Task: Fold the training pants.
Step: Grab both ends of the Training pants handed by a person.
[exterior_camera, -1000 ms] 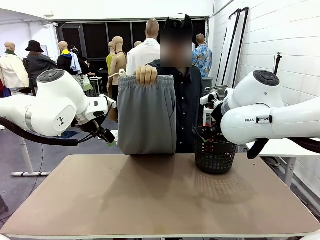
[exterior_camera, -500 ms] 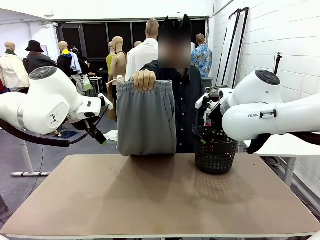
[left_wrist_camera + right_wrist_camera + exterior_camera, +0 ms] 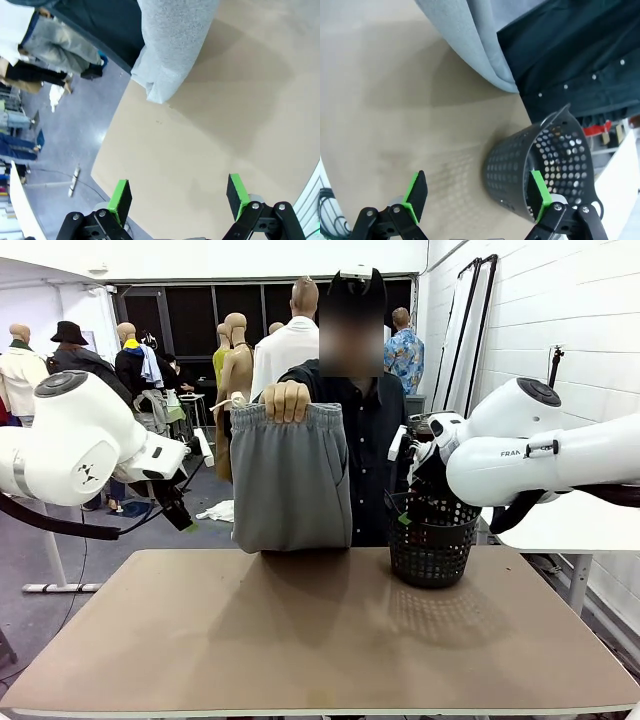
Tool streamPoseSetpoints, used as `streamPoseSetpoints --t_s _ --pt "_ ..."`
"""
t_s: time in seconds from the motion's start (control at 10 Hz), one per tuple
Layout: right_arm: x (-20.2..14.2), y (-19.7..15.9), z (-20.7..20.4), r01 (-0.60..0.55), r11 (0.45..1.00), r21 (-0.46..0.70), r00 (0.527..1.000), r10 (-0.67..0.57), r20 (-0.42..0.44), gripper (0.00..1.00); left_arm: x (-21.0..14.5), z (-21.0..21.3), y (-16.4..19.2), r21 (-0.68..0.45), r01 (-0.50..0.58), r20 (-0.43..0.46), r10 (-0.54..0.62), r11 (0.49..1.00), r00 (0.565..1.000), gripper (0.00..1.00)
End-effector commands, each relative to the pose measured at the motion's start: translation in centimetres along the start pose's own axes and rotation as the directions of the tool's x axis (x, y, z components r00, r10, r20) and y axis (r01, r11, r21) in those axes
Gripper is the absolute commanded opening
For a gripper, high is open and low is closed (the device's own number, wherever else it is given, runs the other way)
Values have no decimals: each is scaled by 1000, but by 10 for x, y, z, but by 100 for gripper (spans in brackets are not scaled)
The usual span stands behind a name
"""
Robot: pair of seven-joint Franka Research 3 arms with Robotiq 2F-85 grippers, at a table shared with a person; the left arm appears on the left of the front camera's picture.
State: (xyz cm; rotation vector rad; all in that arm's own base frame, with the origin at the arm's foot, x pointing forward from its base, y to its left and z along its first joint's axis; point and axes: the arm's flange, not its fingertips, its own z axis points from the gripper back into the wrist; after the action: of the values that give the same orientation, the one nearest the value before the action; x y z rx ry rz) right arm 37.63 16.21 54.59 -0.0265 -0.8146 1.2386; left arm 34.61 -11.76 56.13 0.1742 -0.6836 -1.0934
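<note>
Front view: at the left, the left arm (image 3: 80,445) hangs beyond the table's (image 3: 300,640) left far corner, and the left gripper (image 3: 183,520) points down and to the right, well apart from the cloth. In the left wrist view its fingers (image 3: 120,200) are spread wide with nothing between them, bare tabletop below.

Right of it, at the middle of the far edge, a person stands and holds the pants (image 3: 292,480) up in one hand (image 3: 290,400), which grips the gathered waistband. The pants hang doubled over as a grey slab, the lower fold down at the table's far edge; I cannot tell whether it touches the top.

Farther right, a black mesh basket (image 3: 432,540) stands upright on the far right part of the table, just beside the person. The right gripper (image 3: 406,508) hangs just over the basket's left rim, with the right arm (image 3: 540,455) coming in from the right. In the right wrist view its fingers (image 3: 416,195) are spread wide, holding nothing, with the basket and the pants' lower fold beyond them
</note>
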Motion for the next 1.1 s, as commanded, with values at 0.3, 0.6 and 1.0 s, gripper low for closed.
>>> streamPoseSetpoints --t_s 0.3,0.6,1.0 --pt "1 -2 -1 -22 1000 1 1000 22 1 100 -6 2 4 4 10 25 -10 1000 1000 100" --pt "2 -3 0 -35 999 -6 999 34 -5 100 -9 3 5 0 1 36 -1 1000 999 100" --pt "3 -10 -25 -159 987 -15 980 160 117 100 -19 -10 24 -46 189 147 -181 981 973 100"
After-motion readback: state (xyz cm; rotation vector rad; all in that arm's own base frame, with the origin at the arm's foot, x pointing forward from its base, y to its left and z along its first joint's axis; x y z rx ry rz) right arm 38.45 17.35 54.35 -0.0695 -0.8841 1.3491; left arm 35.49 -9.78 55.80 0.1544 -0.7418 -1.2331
